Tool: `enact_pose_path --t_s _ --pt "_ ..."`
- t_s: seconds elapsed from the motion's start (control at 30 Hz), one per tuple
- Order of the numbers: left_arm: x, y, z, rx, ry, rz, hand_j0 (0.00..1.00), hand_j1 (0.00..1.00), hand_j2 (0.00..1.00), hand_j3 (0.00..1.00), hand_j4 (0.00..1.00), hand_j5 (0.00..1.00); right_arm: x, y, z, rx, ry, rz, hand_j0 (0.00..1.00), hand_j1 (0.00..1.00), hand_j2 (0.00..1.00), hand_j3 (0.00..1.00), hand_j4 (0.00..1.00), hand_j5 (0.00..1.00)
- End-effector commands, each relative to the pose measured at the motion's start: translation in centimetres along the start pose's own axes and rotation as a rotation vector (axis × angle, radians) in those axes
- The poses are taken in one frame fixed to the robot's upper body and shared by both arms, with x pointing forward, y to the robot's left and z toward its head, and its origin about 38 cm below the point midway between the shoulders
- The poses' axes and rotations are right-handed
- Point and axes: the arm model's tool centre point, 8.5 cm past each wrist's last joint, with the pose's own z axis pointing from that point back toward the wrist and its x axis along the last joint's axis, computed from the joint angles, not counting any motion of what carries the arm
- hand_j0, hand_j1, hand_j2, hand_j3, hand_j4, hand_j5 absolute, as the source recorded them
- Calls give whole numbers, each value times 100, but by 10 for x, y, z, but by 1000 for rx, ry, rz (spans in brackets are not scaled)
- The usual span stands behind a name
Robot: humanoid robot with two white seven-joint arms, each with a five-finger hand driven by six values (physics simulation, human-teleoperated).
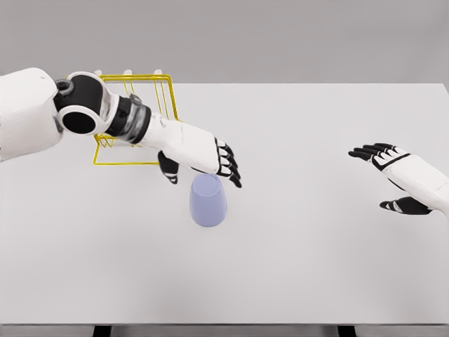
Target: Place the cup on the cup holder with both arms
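White table (302, 232) under a grey wall, seen from the head camera, with a pale blue cup (208, 201) left of centre and a yellow wire cup holder (151, 95) at the far left. Left hand (203, 160) just above the cup's far rim, fingers spread, gripping nothing. Right hand (393, 175) well apart at the right edge, fingers loosely extended, empty.

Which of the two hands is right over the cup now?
The left hand: its open fingers hang just above the purple cup. The right hand is open too, far off near the table's right edge.
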Motion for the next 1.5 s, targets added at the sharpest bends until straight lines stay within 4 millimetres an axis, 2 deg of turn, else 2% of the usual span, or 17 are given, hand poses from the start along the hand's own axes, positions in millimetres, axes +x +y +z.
enact_pose_path --t_s 0.0,0.13,0.37,0.8,1.03,1.1,1.2,1.3,1.47 --pt "-1 1 -5 -7 0 -4 100 100 100 100 100 100 0 -1 0 -4 -1 -5 100 100 100 100 100 100" --pt "-6 -8 -14 -21 3 21 100 100 100 100 100 100 0 -1 0 -4 -2 -4 100 100 100 100 100 100" --pt "1 -3 -26 -17 -28 7 100 100 100 100 100 100 0 -1 0 -3 -1 -3 100 100 100 100 100 100" --pt "15 -2 -27 -12 -65 -16 100 100 100 100 100 100 0 0 0 5 -2 -1 100 100 100 100 100 100" --pt "12 -9 -19 -21 -47 -5 100 100 100 100 100 100 0 5 1 17 2 -6 100 100 100 100 100 100" --pt "13 -9 -20 -22 -49 -5 97 97 97 97 97 97 1 5 1 15 1 -6 100 100 100 100 100 100" --pt "15 -10 -17 -23 -51 -8 84 84 84 84 84 84 1 5 1 15 1 -6 100 100 100 100 100 100" --pt "16 -12 -17 -24 -54 -7 75 75 75 75 75 75 1 5 1 16 2 -7 100 100 100 100 100 100" --pt "19 -14 -16 -27 -60 -9 69 69 69 69 69 69 -1 9 3 26 6 -12 100 100 100 100 100 100"
